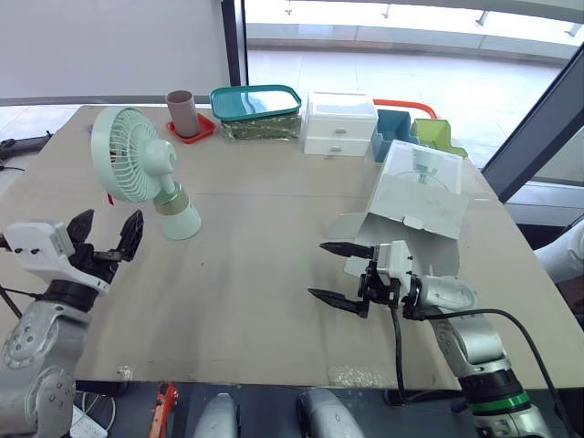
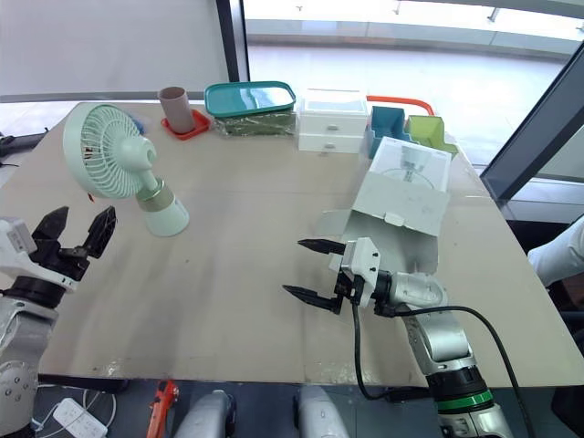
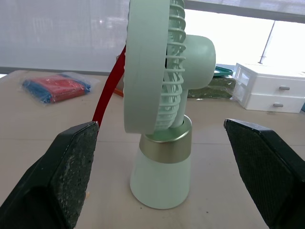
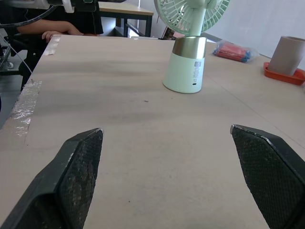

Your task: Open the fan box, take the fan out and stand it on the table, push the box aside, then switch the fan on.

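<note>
The fan (image 1: 137, 169) stands upright on its pale cone base near the far left corner of the counter (image 1: 246, 301), its long axis vertical and its grille turned toward the left edge. In the head view the left arm (image 1: 41, 319) is raised at the near left corner. The left jaws stand spread and empty, aimed at the fan, which is near them and a little farther in from the edge. The fan box (image 1: 415, 196) lies on its side toward the right edge, well apart from the fan, with its long axis running from the far right corner inward and its open flaps toward the near edge. The right arm (image 1: 461, 319) rests low at the near edge. The right jaws are also wide and empty, just beside those flaps but pointing away from the box, toward the left edge. In the left wrist view the fan is side-on, squarely between the spread fingers (image 3: 62, 176), so the left arm looks the better placed for the switch, which I cannot make out. In the right wrist view the fan's base stands far ahead across bare counter. The right arm suits shoving the box.
</note>
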Tool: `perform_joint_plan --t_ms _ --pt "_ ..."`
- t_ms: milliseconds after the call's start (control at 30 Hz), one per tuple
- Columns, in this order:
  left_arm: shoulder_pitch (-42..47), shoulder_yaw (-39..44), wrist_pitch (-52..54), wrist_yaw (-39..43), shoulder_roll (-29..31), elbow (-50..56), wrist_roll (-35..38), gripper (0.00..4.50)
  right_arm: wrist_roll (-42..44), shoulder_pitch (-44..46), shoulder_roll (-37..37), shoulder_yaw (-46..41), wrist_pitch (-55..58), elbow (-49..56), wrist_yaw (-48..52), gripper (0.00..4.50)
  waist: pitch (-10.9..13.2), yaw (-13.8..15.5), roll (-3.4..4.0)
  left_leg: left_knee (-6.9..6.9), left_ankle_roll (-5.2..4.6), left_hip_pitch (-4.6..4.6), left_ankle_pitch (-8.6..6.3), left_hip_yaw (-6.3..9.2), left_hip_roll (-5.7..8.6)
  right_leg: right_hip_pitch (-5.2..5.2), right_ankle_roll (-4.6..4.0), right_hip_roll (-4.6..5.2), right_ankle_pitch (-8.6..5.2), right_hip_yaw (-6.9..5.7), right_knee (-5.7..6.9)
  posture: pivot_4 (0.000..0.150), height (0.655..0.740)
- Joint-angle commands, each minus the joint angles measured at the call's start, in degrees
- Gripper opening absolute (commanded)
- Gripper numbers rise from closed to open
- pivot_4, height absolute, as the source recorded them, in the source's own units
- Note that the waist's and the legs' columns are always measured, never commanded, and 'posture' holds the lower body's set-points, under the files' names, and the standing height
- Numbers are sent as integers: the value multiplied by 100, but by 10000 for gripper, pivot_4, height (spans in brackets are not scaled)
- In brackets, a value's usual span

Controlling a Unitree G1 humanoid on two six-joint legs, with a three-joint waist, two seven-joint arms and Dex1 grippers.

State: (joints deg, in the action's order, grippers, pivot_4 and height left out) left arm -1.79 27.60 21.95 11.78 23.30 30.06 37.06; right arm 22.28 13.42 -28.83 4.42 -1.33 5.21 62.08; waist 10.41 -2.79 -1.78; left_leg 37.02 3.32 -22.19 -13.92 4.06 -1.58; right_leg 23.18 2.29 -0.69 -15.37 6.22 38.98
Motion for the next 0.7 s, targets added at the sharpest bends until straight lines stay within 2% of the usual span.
perform_joint_plan --t_ms 33,100,233,700 --pt "137 159 24 -35 166 -30 -20 45000 12 7 21 -41 -102 107 -26 44033 0 0 0 0 0 0 0 0 0 0 0 0 0 0 0 1500 7400" --pt "225 75 107 88 335 -113 -74 45000 7 0 24 -36 -89 120 -37 44033 0 1 0 0 0 0 0 0 0 0 0 0 0 0 0 1500 7400" --pt "563 105 296 -133 315 -270 117 45000 -16 30 23 -30 -83 92 -48 44033 0 5 -1 1 0 -1 0 2 2 0 0 2 0 -3 0 1500 7400" --pt "1392 -192 697 112 760 -865 -184 45000 -76 20 61 -28 -102 111 -184 44033 0 1 -1 2 1 -5 -1 6 1 1 0 1 1 -6 1 1500 7400"
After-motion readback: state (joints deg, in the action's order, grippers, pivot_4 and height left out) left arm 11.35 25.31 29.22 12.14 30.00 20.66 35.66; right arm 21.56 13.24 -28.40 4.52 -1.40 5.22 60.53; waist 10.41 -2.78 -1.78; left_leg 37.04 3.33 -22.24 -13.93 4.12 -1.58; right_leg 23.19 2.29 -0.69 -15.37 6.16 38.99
